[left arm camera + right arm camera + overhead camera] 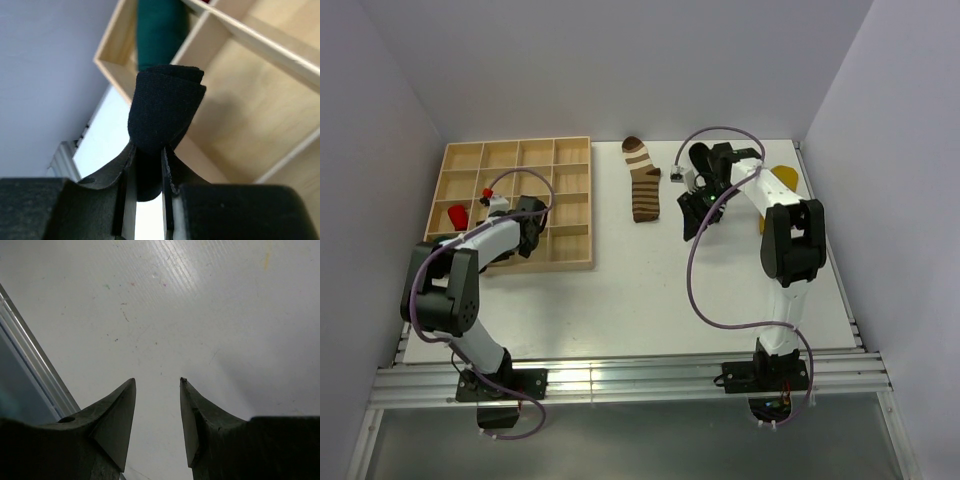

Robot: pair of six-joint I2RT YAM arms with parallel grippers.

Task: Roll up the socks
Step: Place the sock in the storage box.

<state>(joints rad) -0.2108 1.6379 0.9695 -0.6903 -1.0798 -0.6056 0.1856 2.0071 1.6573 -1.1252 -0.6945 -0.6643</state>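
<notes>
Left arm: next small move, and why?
Probably lower the black sock into the empty compartment of the tray ahead. The left jaws grip it already rolled, above the tray, not yet set down.

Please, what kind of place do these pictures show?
Probably a robot test cell in a laboratory, not a home: plain pale wall panels enclose a white tabletop on three sides, a silver metal mounting rail runs along its near edge, and a light wooden tray of compartments lies on it.
</notes>
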